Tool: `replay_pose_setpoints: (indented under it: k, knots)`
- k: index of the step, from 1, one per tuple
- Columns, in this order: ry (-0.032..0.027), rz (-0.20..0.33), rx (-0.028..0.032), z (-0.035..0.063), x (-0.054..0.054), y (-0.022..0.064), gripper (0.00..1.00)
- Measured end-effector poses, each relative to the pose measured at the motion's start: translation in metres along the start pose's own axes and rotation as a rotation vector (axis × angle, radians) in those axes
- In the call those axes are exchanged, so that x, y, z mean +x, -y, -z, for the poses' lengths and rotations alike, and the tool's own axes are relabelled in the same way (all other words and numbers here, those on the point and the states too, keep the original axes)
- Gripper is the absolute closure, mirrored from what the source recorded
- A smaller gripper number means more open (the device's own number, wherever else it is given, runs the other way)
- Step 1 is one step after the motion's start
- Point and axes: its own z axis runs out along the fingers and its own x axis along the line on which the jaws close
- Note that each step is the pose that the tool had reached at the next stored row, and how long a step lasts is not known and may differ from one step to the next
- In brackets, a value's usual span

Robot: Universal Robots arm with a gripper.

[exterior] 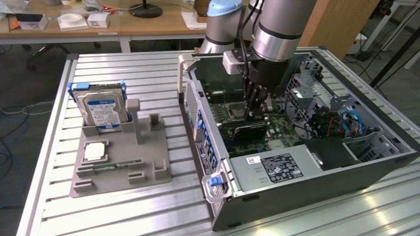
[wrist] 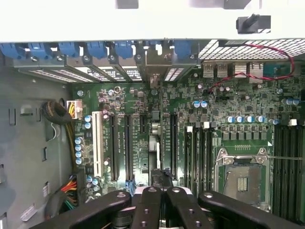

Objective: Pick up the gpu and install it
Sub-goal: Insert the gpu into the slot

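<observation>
The gpu (exterior: pixel 248 130) is a thin dark card standing on edge in the motherboard (exterior: pixel 279 129) inside the open computer case (exterior: pixel 367 164). My gripper (exterior: pixel 257 112) reaches straight down into the case and sits right over the card's upper edge. In the wrist view the black fingers (wrist: pixel 147 205) are closed together, and the gpu (wrist: pixel 154 143) runs edge-on away from them toward the rear slot brackets. I cannot tell whether the fingertips touch the card.
A grey fixture plate (exterior: pixel 121 172) lies on the table at the exterior view's left. It holds a silver hard drive with a blue label (exterior: pixel 102 105), a small green memory stick (exterior: pixel 117 166) and a square silver chip (exterior: pixel 95 151). The power supply (exterior: pixel 279 168) and drive cage (exterior: pixel 308 93) flank the gripper.
</observation>
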Motion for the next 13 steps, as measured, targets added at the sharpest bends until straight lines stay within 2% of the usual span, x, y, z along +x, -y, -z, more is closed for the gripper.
replay_pose_setpoints:
  k: [4, 13]
  knots:
    - [0.0031, 0.000, -0.0001, 0.0042, 0.0000, 0.0000, 0.89]
    - [0.0030, 0.000, -0.0001, 0.0041, 0.0000, 0.0000, 0.89]
